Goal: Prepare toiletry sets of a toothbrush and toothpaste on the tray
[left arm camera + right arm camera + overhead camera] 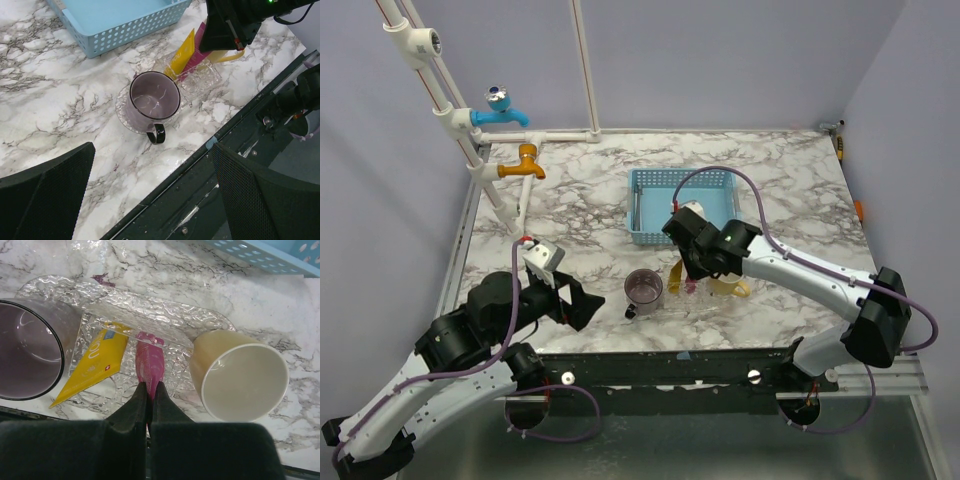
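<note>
Left hand (582,302) spread wide, right hand (148,389) pinched closed

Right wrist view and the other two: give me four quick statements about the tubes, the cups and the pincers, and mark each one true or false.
1. The right pincer is shut on the magenta toothpaste tube. True.
2. The yellow toothpaste tube stands in the mauve cup. False: it lies flat on the clear tray, beside the cup.
3. The left pincer is open and holds nothing. True.
4. The cream mug sits in the blue basket. False: it stands outside the basket, near the magenta tube.
</note>
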You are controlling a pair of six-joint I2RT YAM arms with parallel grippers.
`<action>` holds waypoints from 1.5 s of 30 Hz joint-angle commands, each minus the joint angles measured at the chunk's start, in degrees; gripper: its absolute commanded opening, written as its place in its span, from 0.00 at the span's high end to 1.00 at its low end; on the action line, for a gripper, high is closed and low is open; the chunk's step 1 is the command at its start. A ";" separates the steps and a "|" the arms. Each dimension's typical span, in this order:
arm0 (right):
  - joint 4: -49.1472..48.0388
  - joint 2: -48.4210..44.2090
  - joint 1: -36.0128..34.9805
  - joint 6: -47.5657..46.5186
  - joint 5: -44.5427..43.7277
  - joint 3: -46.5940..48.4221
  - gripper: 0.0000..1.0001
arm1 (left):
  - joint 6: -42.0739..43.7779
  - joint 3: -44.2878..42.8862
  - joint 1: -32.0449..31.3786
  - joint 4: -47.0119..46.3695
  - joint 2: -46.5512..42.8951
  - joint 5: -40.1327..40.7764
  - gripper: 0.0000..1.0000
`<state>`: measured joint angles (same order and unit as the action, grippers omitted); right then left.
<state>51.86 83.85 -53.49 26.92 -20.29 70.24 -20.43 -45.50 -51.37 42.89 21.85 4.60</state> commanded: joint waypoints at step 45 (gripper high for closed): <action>1.29 6.28 2.86 -2.32 -2.42 27.01 0.61 | -0.05 0.41 0.49 0.43 3.63 3.02 0.01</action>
<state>52.42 86.17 -52.51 26.85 -22.33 93.49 -20.53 -45.47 -51.33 42.92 24.88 5.69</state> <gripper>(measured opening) 0.383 0.988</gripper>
